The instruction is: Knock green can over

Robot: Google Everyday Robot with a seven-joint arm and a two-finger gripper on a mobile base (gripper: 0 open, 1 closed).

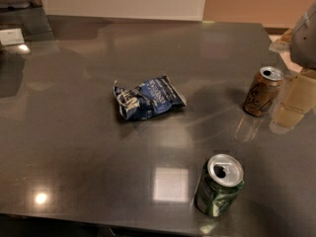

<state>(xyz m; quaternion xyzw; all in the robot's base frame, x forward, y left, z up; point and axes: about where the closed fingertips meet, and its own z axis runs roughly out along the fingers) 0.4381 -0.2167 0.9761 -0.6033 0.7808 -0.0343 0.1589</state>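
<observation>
Standing upright near the front edge of the glossy dark grey table, at about five o'clock from the crumpled blue snack bag, the dark green metal drink can with a silver top looks light, stiff and slick-sided. A sideways push high on its wall, near the rim, should tip it most easily, and it may roll afterward. Its mouth is open; whether liquid remains cannot be seen. The brown-gold can, also opened, stands at about one o'clock from the green can. The pale gripper hangs at the three o'clock edge of view, just beside the brown-gold can and well apart from the green one. Just how far open it is cannot be told, but it holds nothing.
</observation>
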